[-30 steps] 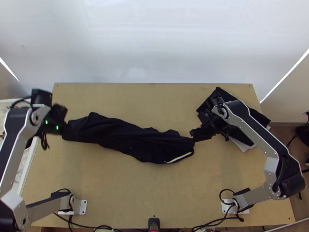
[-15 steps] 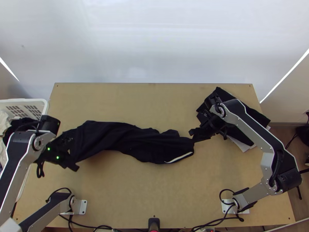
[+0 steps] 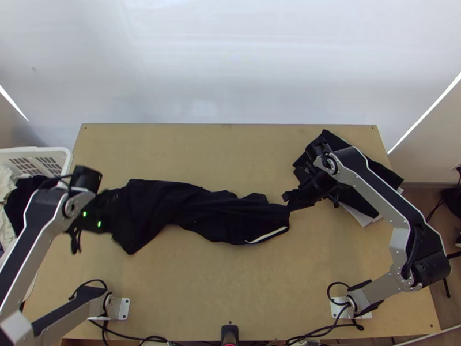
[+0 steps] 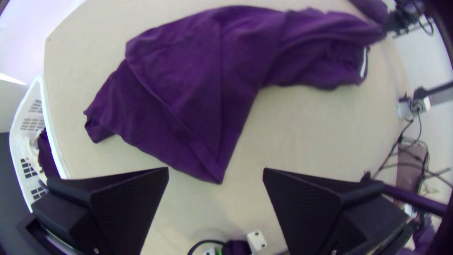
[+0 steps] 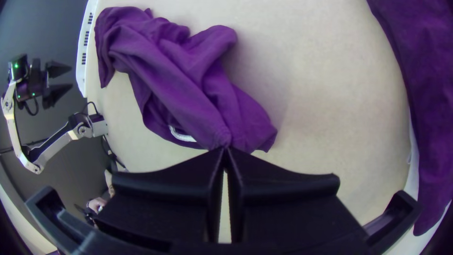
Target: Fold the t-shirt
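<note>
1. The left gripper (image 4: 216,172) has swung from beyond the t-shirt's (image 3: 201,207) basket-side end toward the near edge, then back a little over the cloth. Its fingers stand wide apart with nothing between them.
2. That end of the t-shirt has changed shape: earlier a narrow, blunt end, it now spreads wider, with a corner (image 4: 218,174) pointing toward the near edge.
3. The right gripper (image 5: 225,150) has hardly moved. It is clenched on a gathered bit of the t-shirt's other end, beside the white strip (image 3: 268,235).
4. The t-shirt lies across the middle of the surface (image 3: 230,288), broad toward the basket (image 3: 34,151), bunched and twisted toward the right gripper.
5. For the task, I judge this to be spreading, well short of a first fold. The free gripper probably needs a fresh edge or corner to draw the cloth flat; pulling from the held end alone could tighten the twist.
6. In the top view the left gripper merges, dark on dark, with the cloth beneath, and its height above it is hard to judge.
7. Which part of the garment the right gripper pinches I cannot tell; creases hide sleeves and neckline.
8. The right arm partly covers another dark cloth (image 3: 389,175) at the far corner, so its layers cannot be counted.
</note>
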